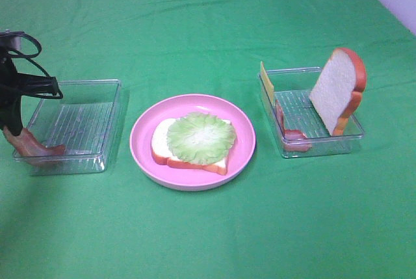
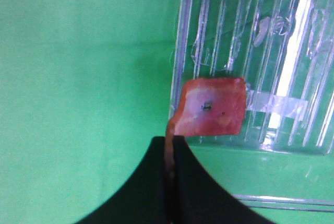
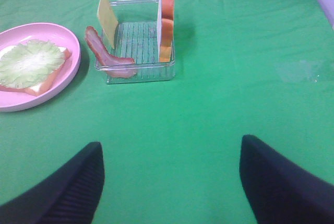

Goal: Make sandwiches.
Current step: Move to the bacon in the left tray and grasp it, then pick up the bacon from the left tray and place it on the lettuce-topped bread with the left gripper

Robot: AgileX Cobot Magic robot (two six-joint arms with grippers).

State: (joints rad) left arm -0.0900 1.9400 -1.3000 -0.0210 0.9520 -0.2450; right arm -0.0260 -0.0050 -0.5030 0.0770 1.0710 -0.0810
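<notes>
- Over the table, from the high camera: a round pink plate (image 1: 140, 137) sits mid-cloth. On it lies a white bread slice (image 1: 161, 144) with an orange-brown crust, topped by a ruffled green lettuce leaf (image 1: 201, 138).
- Same view, left side: my left claw (image 1: 12, 129) pinches a reddish-brown bacon strip (image 1: 32, 147), whose lower end curls into the near corner of the left clear tray (image 1: 84, 123).
- Same view, right side: the right clear tray (image 1: 325, 137) holds a second bread slice (image 1: 336, 89) leaning upright, a thin yellow cheese slice (image 1: 265, 79) at the wall nearest the plate, and a second bacon strip (image 1: 290, 132).
- Left wrist camera: my fingers (image 2: 141, 192) are pressed together on the strip's thin edge. Its broad pink-red end (image 2: 211, 106) hangs over the ribbed tray's corner.
- Right wrist camera: my right claw (image 3: 169, 179) is spread wide with nothing between its fingers. It is over green cloth (image 3: 235, 93), well apart from the tray and plate.
</notes>
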